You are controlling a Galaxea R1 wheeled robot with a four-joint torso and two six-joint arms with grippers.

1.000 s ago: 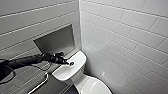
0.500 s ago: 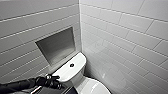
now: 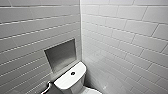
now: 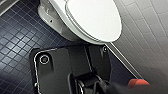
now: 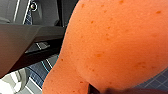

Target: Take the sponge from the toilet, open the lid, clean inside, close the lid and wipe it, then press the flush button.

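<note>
You have the small orange-red soft sponge off the white ceramic toilet, and the right pincer clenches it; the white oval lid lies shut, so opening, cleaning, wiping and flushing remain.

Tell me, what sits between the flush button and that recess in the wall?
Nothing: in the head view, only bare white tank top and a strip of wall tile separate the flush button from the recess.
</note>
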